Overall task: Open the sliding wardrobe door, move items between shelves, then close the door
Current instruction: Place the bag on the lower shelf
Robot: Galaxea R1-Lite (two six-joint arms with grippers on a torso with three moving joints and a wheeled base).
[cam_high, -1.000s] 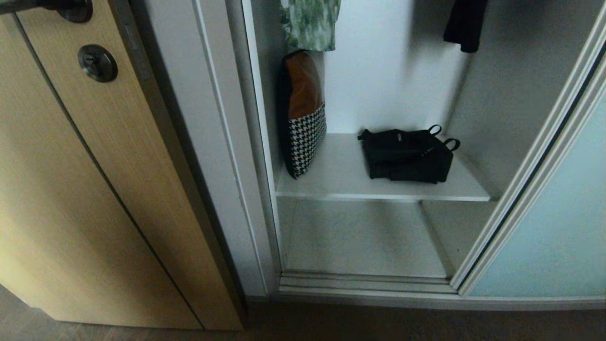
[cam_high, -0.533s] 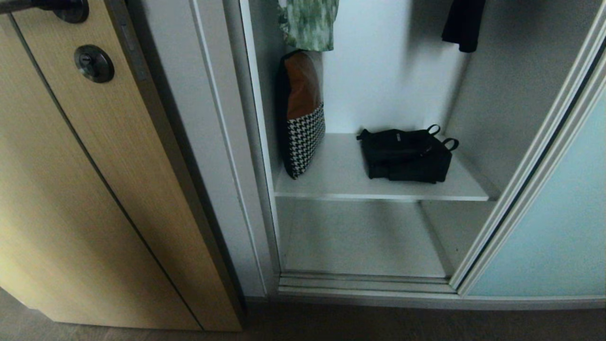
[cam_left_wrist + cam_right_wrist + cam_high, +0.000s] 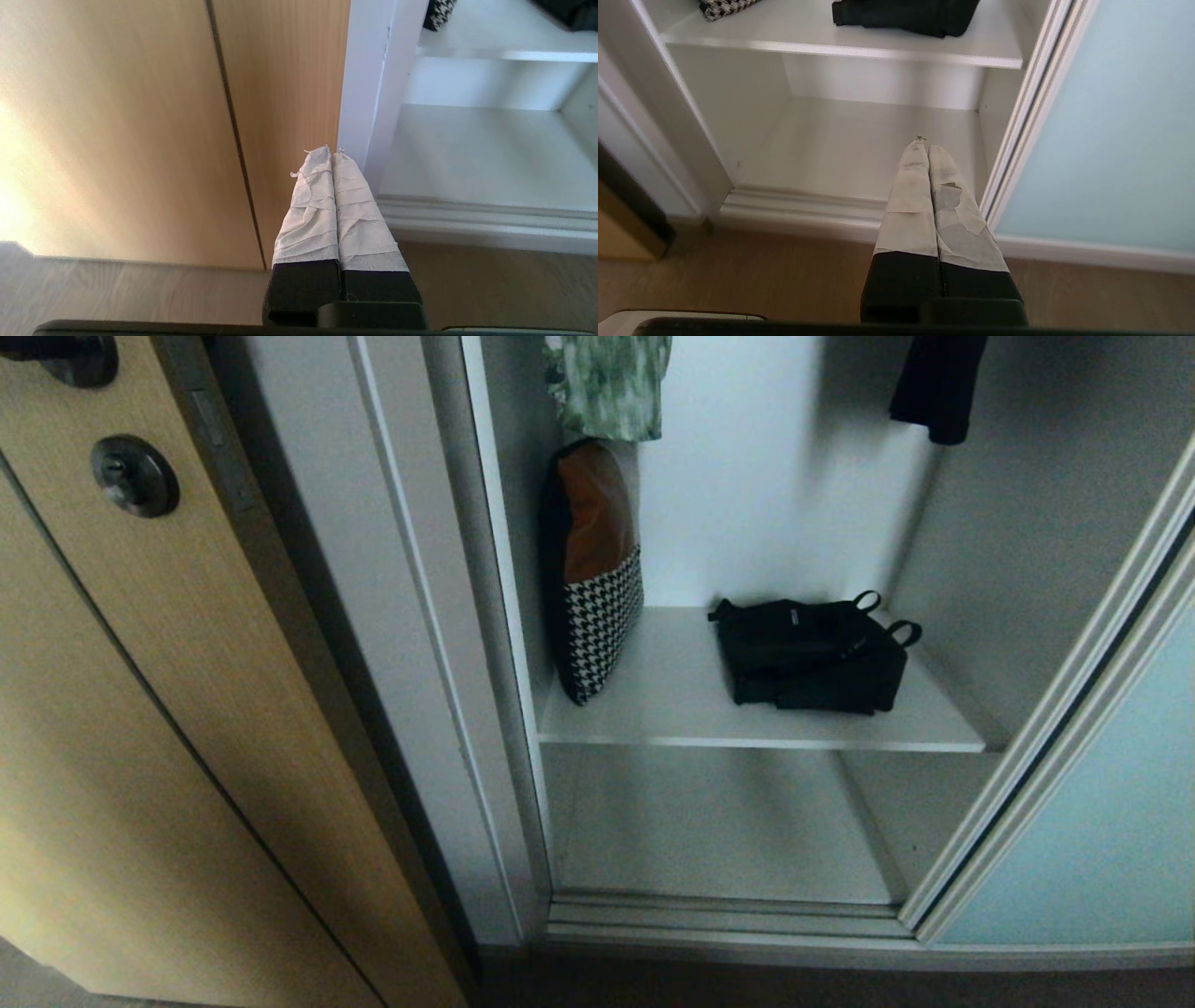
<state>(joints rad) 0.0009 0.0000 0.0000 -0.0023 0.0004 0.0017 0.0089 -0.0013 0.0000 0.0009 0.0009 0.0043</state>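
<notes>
Sliding door [image 3: 1102, 821] drawn aside; black bag [image 3: 812, 653] laid on upper shelf [image 3: 672, 723]; left gripper [image 3: 331, 156] and right gripper [image 3: 924, 148] pressed together, nothing held

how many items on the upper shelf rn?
2. A black bag lies flat toward the right of the white shelf; a houndstooth-and-brown cushion stands on edge against the left wall. Nothing shows on the lower board; its corners may hide more.
</notes>
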